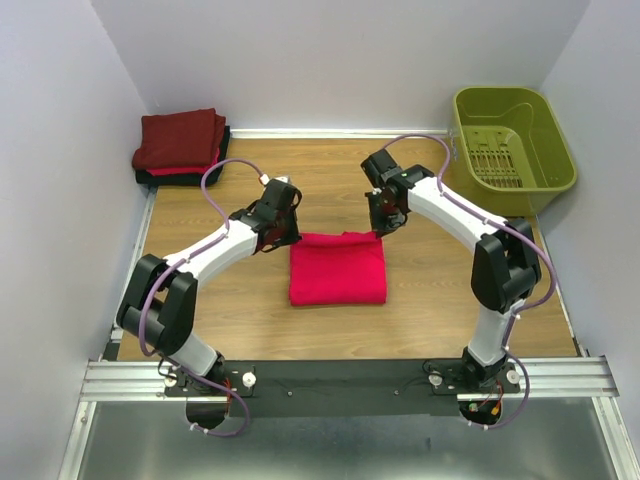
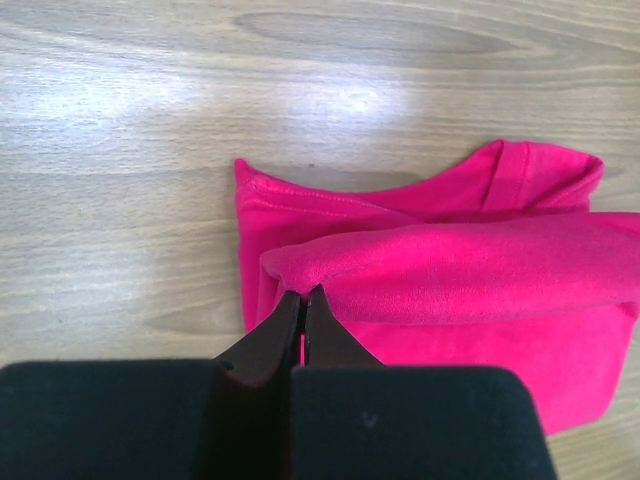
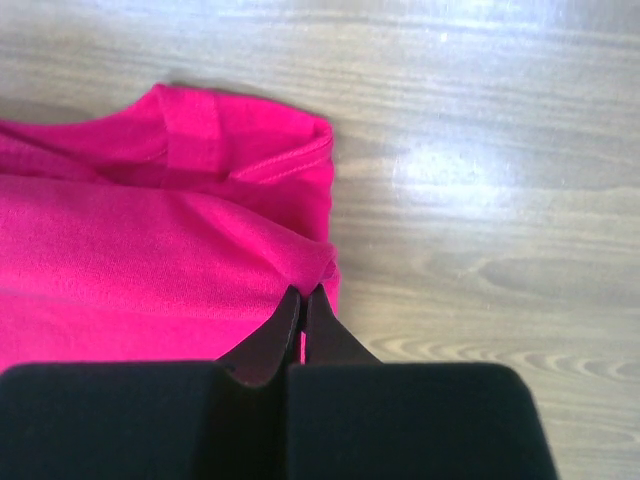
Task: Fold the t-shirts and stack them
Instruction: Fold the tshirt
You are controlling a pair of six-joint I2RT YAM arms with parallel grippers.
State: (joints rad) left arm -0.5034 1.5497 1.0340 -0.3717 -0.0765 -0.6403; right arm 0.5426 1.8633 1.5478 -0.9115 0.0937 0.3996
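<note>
The pink t-shirt (image 1: 338, 268) is laid on the table (image 1: 420, 320). Its folded far edge is pinched at either corner by the closed left gripper (image 2: 303, 300) and right gripper (image 3: 303, 298), seemingly so the fold is carried evenly. The folded stack (image 1: 182, 147) is set far-left.

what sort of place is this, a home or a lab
Most likely a robotics lab test cell, not a home: a wooden tabletop boxed in by white walls, robot arms bolted to a metal rail, and a pink t-shirt between them.
</note>
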